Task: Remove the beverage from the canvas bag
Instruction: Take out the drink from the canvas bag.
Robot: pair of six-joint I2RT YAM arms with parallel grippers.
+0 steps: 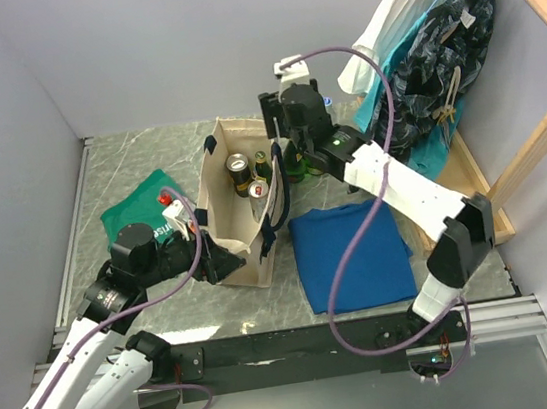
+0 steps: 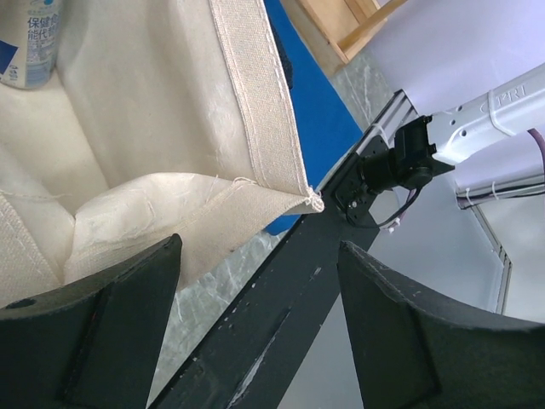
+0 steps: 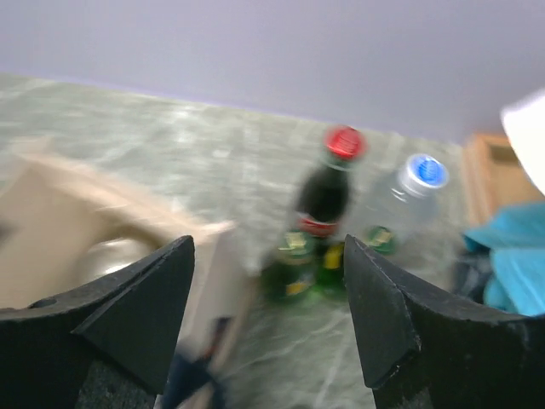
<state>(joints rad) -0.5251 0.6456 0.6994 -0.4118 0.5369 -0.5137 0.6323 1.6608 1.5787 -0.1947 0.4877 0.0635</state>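
Top external view shows the canvas bag [image 1: 240, 254] standing mouth up on the table [image 1: 147, 161] between the arms. Drinks are inside it: two cans [image 1: 238, 165] and a dark bottle [image 1: 264, 165] at least.

The right fingers [image 3: 128, 315] hang just past the bag's far right corner, spread wide and holding nothing. Through their gap the right wrist view shows a cola bottle [image 3: 324, 200] with a red cap, a clear bottle [image 3: 409, 209] with a blue cap, and low green bottles [image 3: 294, 268], all on the table beside the bag.

The left fingers [image 2: 111, 332] sit at the bag's near left corner, spread wide. The cream wall lies against one of them, and nothing is visibly pinched between them.

The step in hand looks like reaching for a drink beside the bag. To do it well:
- Centre the right fingers over one of the standing bottles.
- Descend straight, clear of the navy handle [image 1: 275, 214] and the rim.
- Straddle a single bottle neck and close firmly.
- Lift vertically until the drink clears the rim before swinging aside.
- Set it down in the bag, clear of the drinks inside, so none topple.
- Have the left arm pin the soft wall so the bag neither rises nor folds inward.

Little writing can be read:
- A blue-and-white container [image 2: 25, 43] inside the bag carries Chinese characters beginning 保健; the rest is cut off.
- The white arm link [image 2: 502, 102] bears grey letters ending "PRI".
- The cola label is too blurred to read.
- The white lettering on the green cloth [image 1: 133, 208] is too small.
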